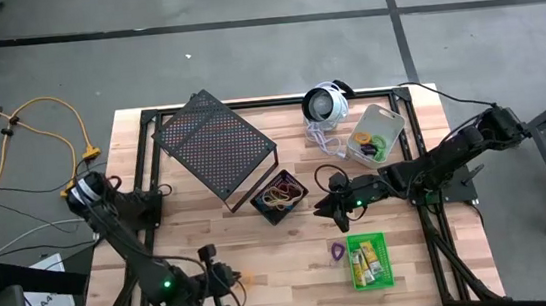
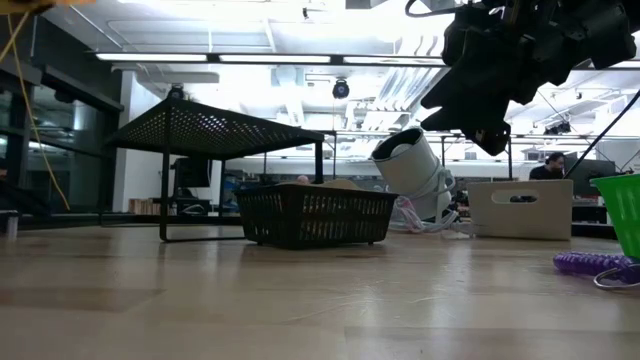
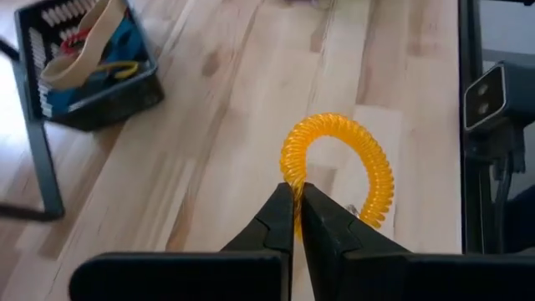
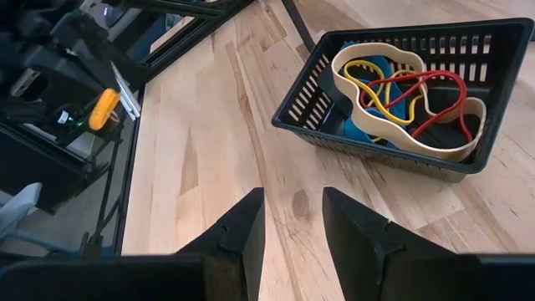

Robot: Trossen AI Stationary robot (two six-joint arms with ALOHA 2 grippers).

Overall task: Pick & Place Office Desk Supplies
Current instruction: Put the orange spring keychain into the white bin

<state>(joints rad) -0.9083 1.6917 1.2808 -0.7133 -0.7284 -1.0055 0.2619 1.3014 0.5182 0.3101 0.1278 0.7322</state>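
Table point(image 1: 264, 264), wooden, seen whole only from above. Black mesh rack point(image 1: 214, 144) far left of centre. Round white-and-black device point(image 1: 326, 104) with cord at far edge, tilted in the low view point(image 2: 410, 165).

Black bin point(image 1: 279, 197) just right of the rack's near corner. The right wrist view shows its contents clearly: a beige loop point(image 4: 410, 100), with red, yellow and blue bands tangled inside. Grey bin point(image 1: 377, 133) far right, holding something green and purple, too small to identify. Green bin point(image 1: 370, 261) near right, with little yellow pieces point(image 1: 366, 261) in it. Purple loop point(image 1: 336, 251) lies on the table just left of the green bin; also visible low point(image 2: 590, 264).

Left gripper point(image 1: 233, 280) at near left edge, clenched on an orange coiled loop point(image 3: 343, 163); its own wrist view shows this best. Loop hangs above bare wood.

Right gripper point(image 1: 324, 206) hovers between black bin and green bin, fingers point(image 4: 242, 230) parted, nothing between them.
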